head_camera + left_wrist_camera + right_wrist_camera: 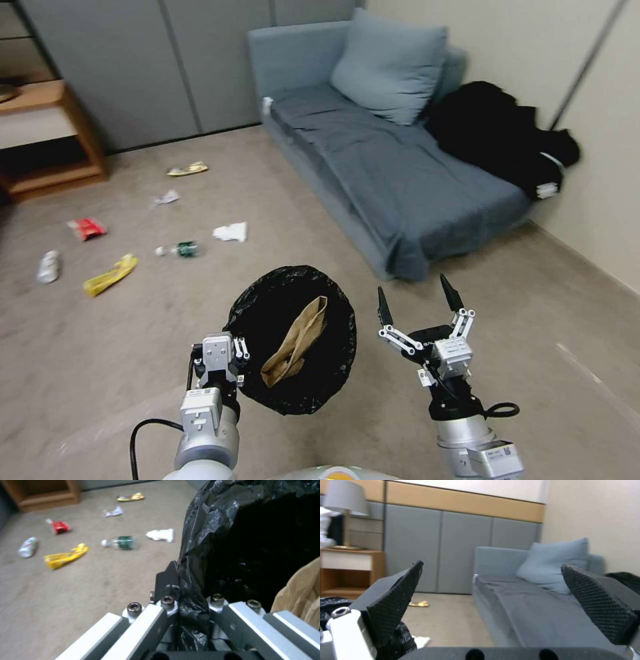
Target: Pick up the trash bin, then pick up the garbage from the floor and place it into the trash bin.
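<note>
While the left gripper [235, 352] stays out of it, clenched on the trash bin [291, 338] rim with a paper bag [295, 341] inside, the right gripper [420, 302] hangs spread and empty beside it. Next, apparently: reaching the floor litter, nearest the tissue [230, 232].

Both arms are silver-grey metal cylinders with black joints and a looping black cable at each wrist. The left end effector [235, 348] has pale aluminium linkage bars fixed with dark hex-socket screws. The right end effector [417, 299] carries pointed black fingers [395, 605] with a dimpled, honeycomb-textured grip surface.
</note>
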